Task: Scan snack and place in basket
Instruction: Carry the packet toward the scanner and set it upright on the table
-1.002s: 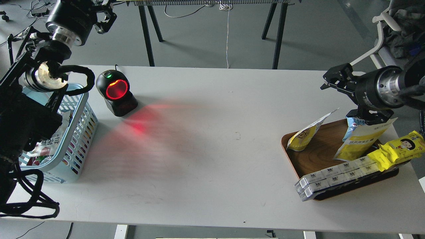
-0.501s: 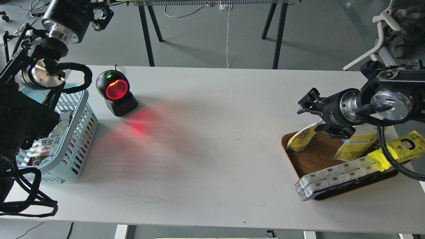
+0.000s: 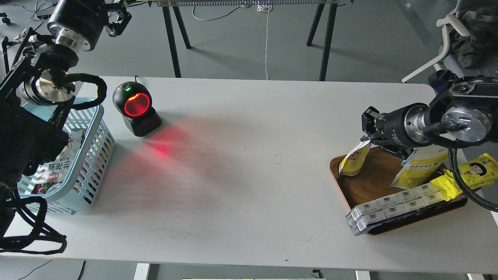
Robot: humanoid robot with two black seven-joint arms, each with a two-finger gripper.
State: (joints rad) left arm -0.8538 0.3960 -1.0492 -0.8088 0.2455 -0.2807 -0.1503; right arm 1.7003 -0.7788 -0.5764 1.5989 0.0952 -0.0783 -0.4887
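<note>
**Right claw closes in on the nut pouch**

Since the earlier frames, the right gripper (image 3: 367, 130) had swung down to the top edge of the small yellow-and-white stand-up pouch (image 3: 353, 159); whether it pinched the pouch I could not tell. That pouch leaned at the brown wooden tray's (image 3: 369, 182) far-left corner, likely easiest to reach. Further off, the glowing black scanner (image 3: 136, 109) faced the table, beside the light blue lattice basket (image 3: 91, 155). The left gripper (image 3: 118, 17) hung raised, its state unclear.
</note>
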